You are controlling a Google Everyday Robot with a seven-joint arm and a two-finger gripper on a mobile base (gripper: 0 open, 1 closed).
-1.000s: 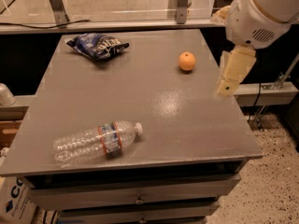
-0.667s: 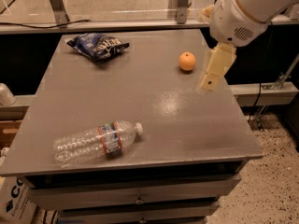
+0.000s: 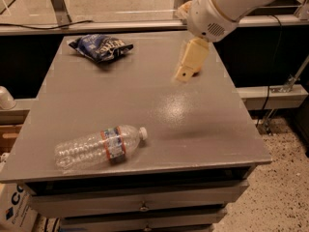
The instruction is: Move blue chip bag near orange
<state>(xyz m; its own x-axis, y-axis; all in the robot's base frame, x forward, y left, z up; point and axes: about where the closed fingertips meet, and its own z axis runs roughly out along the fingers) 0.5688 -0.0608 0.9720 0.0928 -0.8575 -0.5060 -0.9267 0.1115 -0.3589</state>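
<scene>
— What stands in the way on the table?

— Taken from its middle: the blue chip bag lies at eleven o'clock by the far edge. A water bottle lies on its side at seven o'clock, near the front edge. The gripper hangs over the top at one o'clock, its arm reaching in over the far right corner.

— And open ways?

— The middle is bare, and so is the stretch from three to five o'clock. Bag and gripper are well apart, with free grey top between them. A metal rail closes off twelve o'clock.

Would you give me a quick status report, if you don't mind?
Gripper over table, far right. Blue chip bag untouched, far left. Orange out of view. Water bottle at front, not between.
</scene>
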